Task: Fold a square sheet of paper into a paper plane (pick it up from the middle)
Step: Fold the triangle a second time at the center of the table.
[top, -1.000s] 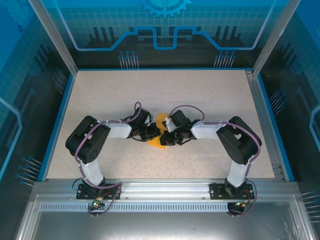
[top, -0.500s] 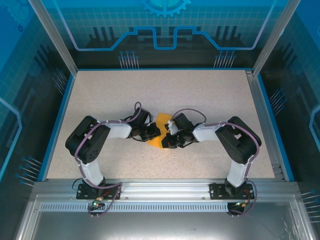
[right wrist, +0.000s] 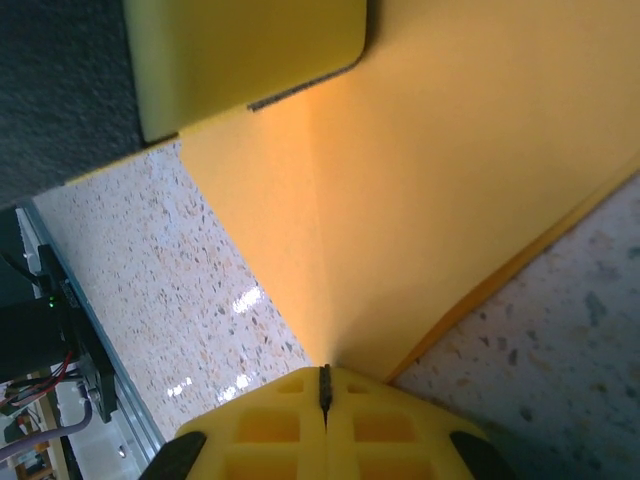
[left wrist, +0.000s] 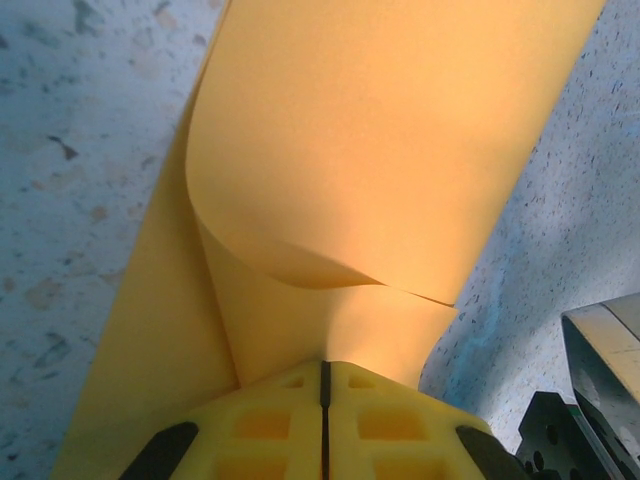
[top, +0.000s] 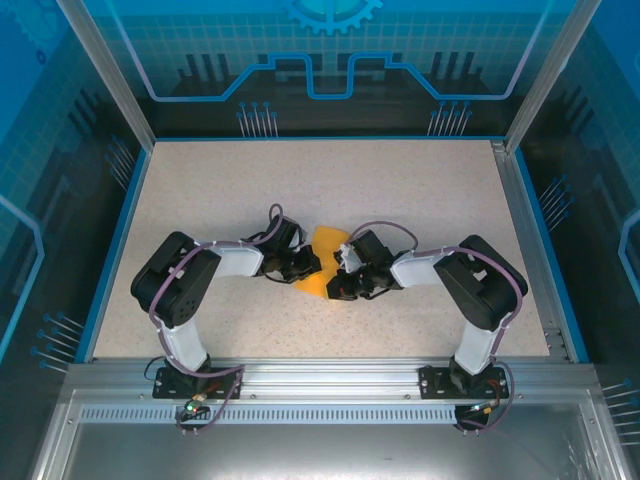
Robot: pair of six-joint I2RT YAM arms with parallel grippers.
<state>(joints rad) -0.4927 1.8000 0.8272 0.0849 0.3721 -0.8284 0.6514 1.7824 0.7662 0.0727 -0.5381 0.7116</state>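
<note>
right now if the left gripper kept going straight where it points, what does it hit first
The sheet of paper itself. The left gripper has its jaws shut on one edge, and the curled fold rises directly ahead of them. What lies beyond the fold is hidden.

paper (top: pixel 325 243) partly under left pincer (top: pixel 313 266) and right pincer (top: pixel 334 282), edges cropped in wrist views

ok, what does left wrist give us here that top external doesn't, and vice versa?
Left wrist: the sheet of paper curled over in a soft roll, not pressed flat, its near end pinched in the shut left gripper. Top external: both arms meeting mid-table, with the right gripper at the paper's opposite side. Shared: the orange-yellow paper with the left gripper on it.
</note>
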